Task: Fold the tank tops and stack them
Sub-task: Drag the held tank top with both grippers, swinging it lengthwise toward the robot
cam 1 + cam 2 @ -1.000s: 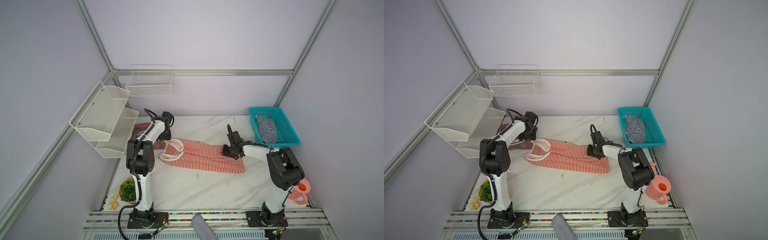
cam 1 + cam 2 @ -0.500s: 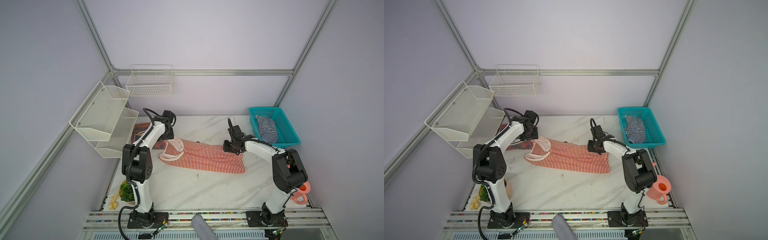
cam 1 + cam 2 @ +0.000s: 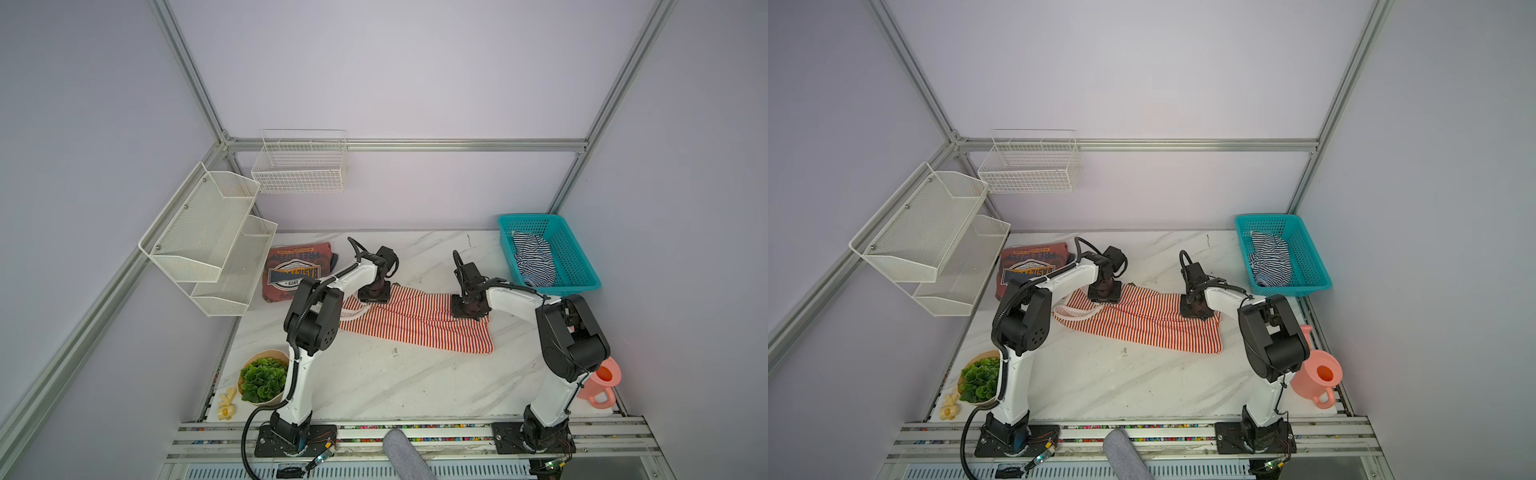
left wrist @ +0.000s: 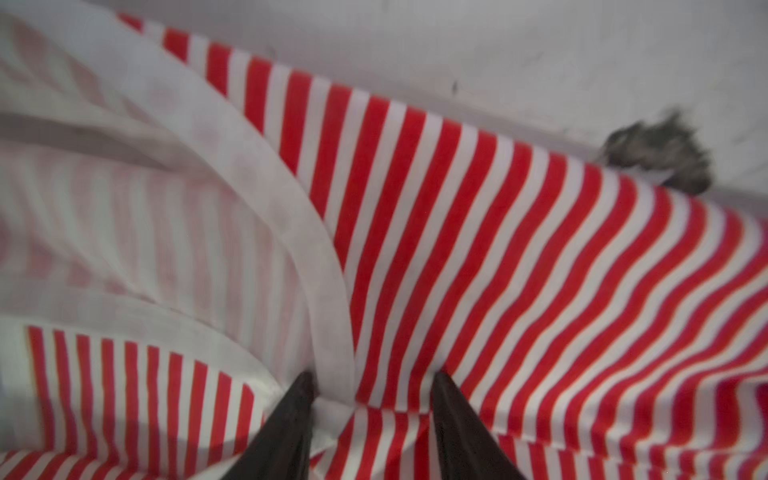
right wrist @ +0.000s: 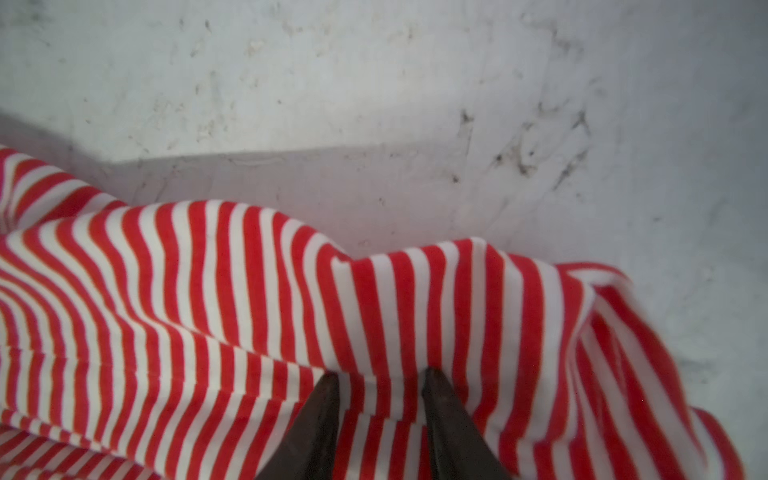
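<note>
The red-and-white striped tank top [image 3: 415, 328] [image 3: 1142, 324] lies spread across the middle of the marble table, pale straps to the left. My left gripper [image 3: 374, 293] [image 4: 372, 384] presses down on its far edge near the pale trim. Its fingers stand apart, and a small pinch of cloth rises between them. My right gripper [image 3: 467, 309] [image 5: 380, 376] is down on the far right edge, fingers apart over a low ridge of striped cloth. The navy-and-white striped tank top [image 3: 534, 259] [image 3: 1268, 259] lies crumpled in the teal basket [image 3: 530, 217].
A rust-red printed garment [image 3: 293, 270] lies folded at the back left. White mesh shelves [image 3: 208, 237] overhang the left edge and a wire basket [image 3: 301, 166] hangs on the back wall. A potted plant [image 3: 262, 380] stands front left, a pink pitcher [image 3: 602, 382] front right.
My left gripper came forward and down from beside the rust-red garment onto the tank top's far edge, and its fingers narrowed. My right gripper shifted slightly toward the front.
</note>
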`<state>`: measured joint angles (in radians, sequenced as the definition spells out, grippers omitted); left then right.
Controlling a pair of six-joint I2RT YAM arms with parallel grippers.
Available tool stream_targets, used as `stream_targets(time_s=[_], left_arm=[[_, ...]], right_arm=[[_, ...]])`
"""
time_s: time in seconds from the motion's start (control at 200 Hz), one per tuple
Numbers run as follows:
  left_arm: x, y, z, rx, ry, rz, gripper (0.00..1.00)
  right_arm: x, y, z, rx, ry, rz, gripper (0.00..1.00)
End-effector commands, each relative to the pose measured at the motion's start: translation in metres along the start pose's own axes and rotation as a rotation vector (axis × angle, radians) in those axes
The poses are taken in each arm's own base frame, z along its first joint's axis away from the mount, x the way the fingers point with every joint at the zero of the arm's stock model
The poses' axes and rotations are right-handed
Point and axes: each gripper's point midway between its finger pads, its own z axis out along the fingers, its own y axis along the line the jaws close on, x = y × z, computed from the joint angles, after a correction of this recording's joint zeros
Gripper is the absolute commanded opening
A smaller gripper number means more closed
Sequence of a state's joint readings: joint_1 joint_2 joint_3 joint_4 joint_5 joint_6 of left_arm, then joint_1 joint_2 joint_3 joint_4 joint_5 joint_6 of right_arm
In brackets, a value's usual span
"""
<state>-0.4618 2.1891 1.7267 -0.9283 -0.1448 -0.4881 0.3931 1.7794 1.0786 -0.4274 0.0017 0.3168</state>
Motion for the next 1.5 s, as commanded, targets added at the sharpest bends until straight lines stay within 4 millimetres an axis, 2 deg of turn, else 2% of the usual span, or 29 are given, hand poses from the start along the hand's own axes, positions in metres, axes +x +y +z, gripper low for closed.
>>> stream_targets(time_s=[0.0, 0.095, 0.265, 0.315, 0.495, 0.685, 0.905, 1.085, 1.255, 1.38, 1.49], left_arm=[[-0.01, -0.009, 0.015, 0.016, 0.012, 0.009, 0.46], [-0.015, -0.021, 0.026, 0.032, 0.019, 0.044, 0.46], [-0.032, -0.049, 0.045, 0.066, 0.027, 0.107, 0.44], [-0.041, -0.059, 0.044, 0.083, 0.014, 0.121, 0.44], [-0.069, -0.09, 0.047, 0.174, -0.041, 0.139, 0.44], [-0.097, -0.118, 0.047, 0.29, -0.132, 0.127, 0.45], [-0.121, -0.154, 0.036, 0.463, -0.223, 0.113, 0.46], [-0.13, -0.177, 0.024, 0.57, -0.264, 0.119, 0.46], [-0.131, -0.176, 0.008, 0.574, -0.275, 0.111, 0.52], [-0.136, -0.173, -0.021, 0.578, -0.315, 0.113, 0.57], [-0.145, -0.174, -0.064, 0.605, -0.38, 0.126, 0.61]], right_arm=[[0.035, -0.028, -0.004, 0.105, 0.086, 0.005, 0.39], [0.056, -0.039, -0.011, 0.148, 0.12, 0.039, 0.38], [0.093, -0.039, -0.03, 0.114, 0.135, 0.102, 0.38], [0.101, -0.039, -0.035, 0.106, 0.136, 0.117, 0.38], [0.121, -0.006, -0.043, -0.008, 0.155, 0.14, 0.38], [0.147, 0.025, -0.034, -0.065, 0.216, 0.124, 0.37], [0.173, 0.067, -0.029, -0.122, 0.263, 0.088, 0.38], [0.174, 0.106, -0.03, -0.201, 0.264, 0.048, 0.39], [0.159, 0.111, -0.033, -0.171, 0.22, 0.038, 0.41], [0.132, 0.131, -0.058, -0.232, 0.143, 0.026, 0.45], [0.107, 0.148, -0.091, -0.315, 0.059, 0.027, 0.48]])
